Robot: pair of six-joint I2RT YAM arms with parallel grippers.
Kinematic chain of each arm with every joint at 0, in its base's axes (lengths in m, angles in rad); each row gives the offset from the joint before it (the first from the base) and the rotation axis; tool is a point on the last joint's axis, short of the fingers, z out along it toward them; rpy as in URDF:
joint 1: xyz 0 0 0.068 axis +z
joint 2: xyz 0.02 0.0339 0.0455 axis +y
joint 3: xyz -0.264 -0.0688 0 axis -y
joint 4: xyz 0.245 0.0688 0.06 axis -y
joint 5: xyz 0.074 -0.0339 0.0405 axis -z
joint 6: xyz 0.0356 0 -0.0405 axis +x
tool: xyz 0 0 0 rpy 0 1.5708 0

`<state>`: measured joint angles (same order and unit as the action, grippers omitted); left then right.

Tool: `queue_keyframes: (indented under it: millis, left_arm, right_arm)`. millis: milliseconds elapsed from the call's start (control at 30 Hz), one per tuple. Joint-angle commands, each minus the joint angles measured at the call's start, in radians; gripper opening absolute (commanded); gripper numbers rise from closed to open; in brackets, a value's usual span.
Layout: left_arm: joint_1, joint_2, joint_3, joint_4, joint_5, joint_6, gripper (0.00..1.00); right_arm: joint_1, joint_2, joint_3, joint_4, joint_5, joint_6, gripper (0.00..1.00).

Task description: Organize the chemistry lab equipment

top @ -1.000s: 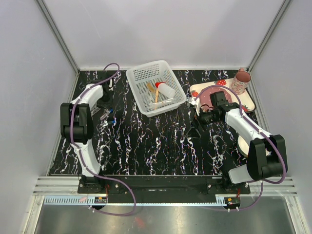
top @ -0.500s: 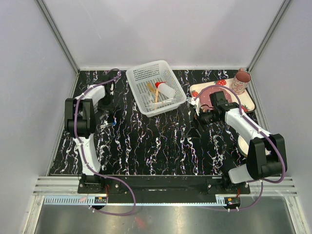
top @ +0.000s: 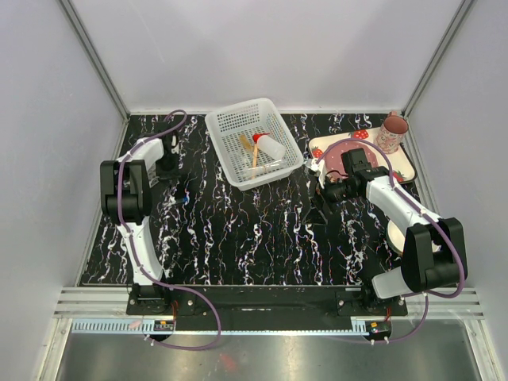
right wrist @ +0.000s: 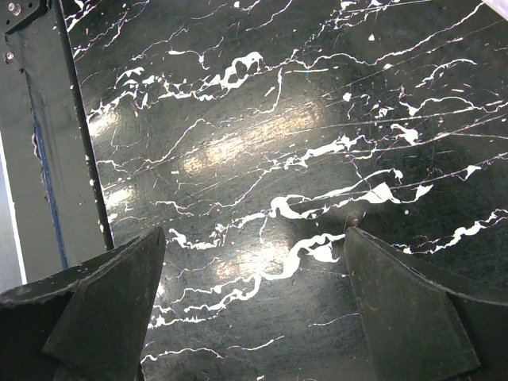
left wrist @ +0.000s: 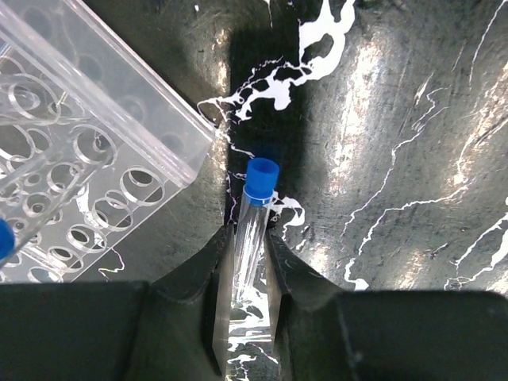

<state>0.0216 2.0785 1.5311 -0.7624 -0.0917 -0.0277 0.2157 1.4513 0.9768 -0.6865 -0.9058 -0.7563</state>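
In the left wrist view a clear tube with a blue cap (left wrist: 255,213) lies between the fingers of my left gripper (left wrist: 248,238), and both fingers press against its glass. The corner of the clear tube rack (left wrist: 95,151) sits just left of the cap, with another blue cap (left wrist: 4,238) at its edge. From above, the left gripper (top: 167,164) is at the back left of the table. A second small tube (top: 184,200) sits in the rack. My right gripper (right wrist: 254,302) is wide open over bare table, and nothing is between its fingers.
A white basket (top: 230,127) at the back centre holds the red-capped squeeze bottle (top: 268,145) and thin orange sticks (top: 248,151). The strawberry-print tray (top: 405,165) with a pink plate (top: 335,151) and the pink mug (top: 392,132) sit at the back right, beside the right gripper (top: 327,190).
The left arm has shifted a little to the left and its fingers have narrowed onto the tube. The right arm has not moved.
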Motion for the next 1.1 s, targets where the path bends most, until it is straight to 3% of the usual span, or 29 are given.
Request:
queue_keyframes:
  millis: [0,267,433,633,933,1067]
  left_arm:
    - [0.006,-0.001,-0.028,0.031,0.084,-0.024,0.23]
    - [0.005,-0.092,-0.068,0.167,0.305,-0.126,0.18]
    - [0.011,-0.199,-0.179,0.302,0.389,-0.221,0.16]
    - [0.014,-0.421,-0.368,0.42,0.472,-0.297,0.16]
    - [-0.006,-0.817,-0.73,0.707,0.757,-0.544,0.16]
    - [-0.141,-0.983,-0.865,0.853,0.747,-0.707,0.17]
  right_arm:
    - [-0.001,0.0,0.039,-0.004,-0.002,-0.02,1.0]
    - [-0.002,-0.003,0.039,-0.004,0.002,-0.02,1.0]
    - [-0.001,-0.006,0.037,-0.004,-0.01,-0.02,1.0]
    - [-0.001,-0.012,0.036,-0.005,-0.057,-0.015,1.0]
    - [0.007,-0.003,0.046,-0.004,-0.298,0.073,1.0]
    - [0.033,0.011,0.056,0.018,-0.402,0.147,1.0]
